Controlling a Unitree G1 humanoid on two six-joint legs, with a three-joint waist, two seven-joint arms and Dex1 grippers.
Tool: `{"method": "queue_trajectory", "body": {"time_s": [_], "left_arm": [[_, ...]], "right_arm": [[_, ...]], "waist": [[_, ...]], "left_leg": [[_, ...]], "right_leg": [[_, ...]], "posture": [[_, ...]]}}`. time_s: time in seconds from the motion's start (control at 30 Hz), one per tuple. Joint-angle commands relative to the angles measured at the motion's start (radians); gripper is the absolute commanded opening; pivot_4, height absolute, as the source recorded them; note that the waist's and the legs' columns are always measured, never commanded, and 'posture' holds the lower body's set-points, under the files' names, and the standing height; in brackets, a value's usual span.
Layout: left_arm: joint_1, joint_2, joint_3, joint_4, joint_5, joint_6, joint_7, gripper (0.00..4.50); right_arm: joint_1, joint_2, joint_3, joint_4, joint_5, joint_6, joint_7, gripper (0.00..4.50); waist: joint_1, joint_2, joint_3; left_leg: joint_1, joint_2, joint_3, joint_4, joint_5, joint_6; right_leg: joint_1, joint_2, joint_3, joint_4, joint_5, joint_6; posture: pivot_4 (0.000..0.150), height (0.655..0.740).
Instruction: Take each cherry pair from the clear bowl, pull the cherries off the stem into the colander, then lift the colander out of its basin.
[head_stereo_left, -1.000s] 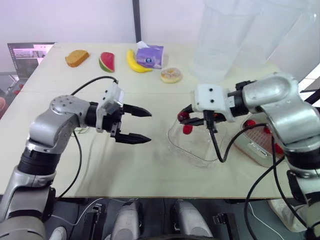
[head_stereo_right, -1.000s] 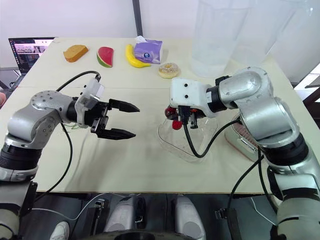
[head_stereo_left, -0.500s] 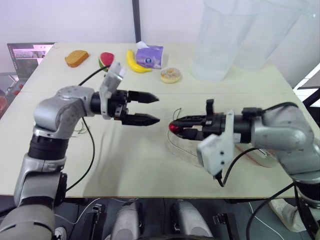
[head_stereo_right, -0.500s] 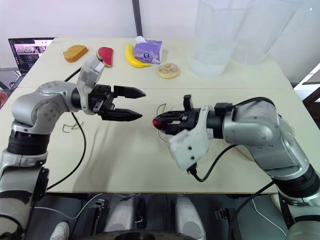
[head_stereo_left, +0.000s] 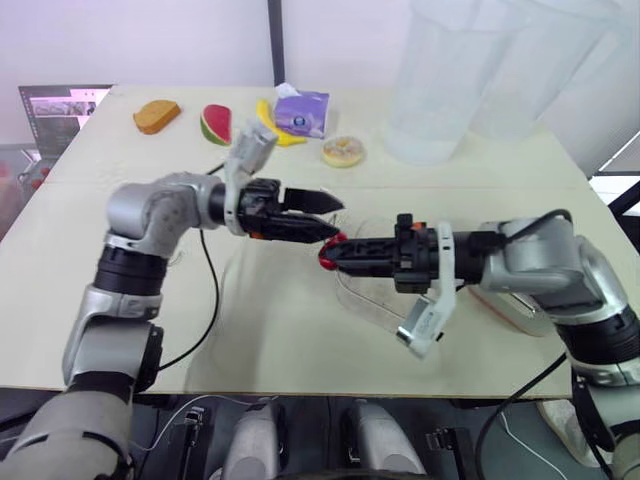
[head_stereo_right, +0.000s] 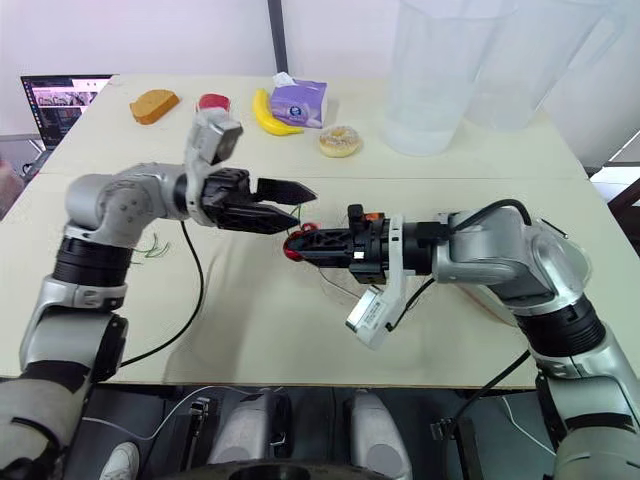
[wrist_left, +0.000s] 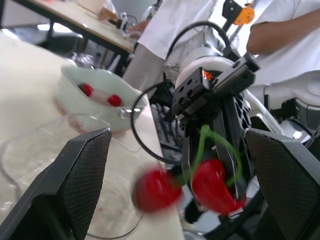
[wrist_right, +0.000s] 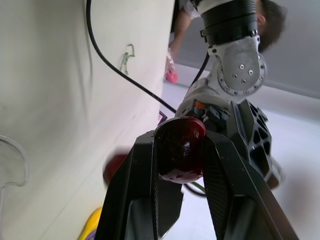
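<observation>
- The right gripper (head_stereo_left: 332, 253) is pinched tight on one cherry of the cherry pair (wrist_left: 215, 186). The green stem (wrist_left: 202, 145) arches up from it, and the second cherry (wrist_left: 157, 190) swings loose alongside.
- The left gripper (head_stereo_left: 339, 220) sits at the pair's 11 o'clock, almost tip to tip with the right. Its fingers are spread wide and hold nothing.
- A second ago the right gripper was lower above the clear bowl (head_stereo_left: 372, 305) and the left one waited well off at 9 o'clock. Now the pair is lifted out and both arms have met above the bowl's 10 o'clock rim.
- So the pick looks done and the pull-off is next; the left gripper probably needs to close on the loose cherry or the stem.
- The colander (wrist_left: 102, 80), with three cherries already in it, lies at the bowl's 3 o'clock. A cherry pulled off here could drop short of it.
</observation>
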Motion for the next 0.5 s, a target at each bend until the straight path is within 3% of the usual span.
{"method": "queue_trajectory", "body": {"time_s": [0.03,0.07,0.17,0.4,0.5], "left_arm": [[-0.035,-0.014,0.018,-0.011,-0.015,0.032,0.02,4.5],[-0.034,-0.015,0.01,-0.014,-0.012,0.037,0.018,4.5],[-0.028,-0.01,0.003,-0.014,-0.007,0.051,0.011,3.66],[-0.032,-0.015,0.018,-0.012,-0.01,0.061,0.023,0.13],[-0.027,-0.006,0.011,-0.016,-0.003,0.058,0.015,0.05]], "right_arm": [[-0.028,0.007,-0.003,-0.007,0.002,-0.003,-0.016,0.85],[-0.031,0.009,-0.001,-0.007,0.001,-0.002,-0.017,0.85],[-0.029,0.008,0.002,-0.009,0.002,0.005,-0.016,0.82],[-0.025,0.003,0.006,-0.017,0.001,0.018,-0.016,0.82],[-0.024,0.0,0.004,-0.018,0.001,0.023,-0.014,0.82]], "waist": [[-0.002,0.0,0.0],[-0.003,0.0,0.0],[-0.005,0.0,0.0],[-0.003,0.0,0.0],[-0.003,0.0,0.0]], "left_leg": [[0.0,0.0,0.0,0.0,0.0,0.0],[0.0,0.0,0.0,0.0,0.0,0.0],[0.001,0.0,0.0,0.0,0.0,0.0],[0.001,0.0,0.0,0.0,0.0,0.0],[0.001,0.0,0.0,0.0,0.0,0.0]], "right_leg": [[0.0,0.0,0.0,0.0,0.0,0.0],[0.0,0.0,0.0,0.0,0.0,0.0],[0.0,0.001,0.0,0.0,0.0,0.0],[0.0,0.0,0.0,0.0,0.0,0.0],[0.0,0.0,0.0,0.0,0.0,0.0]], "posture": [[0.15,0.74],[0.15,0.74],[0.15,0.74],[0.15,0.74],[0.15,0.74]]}}
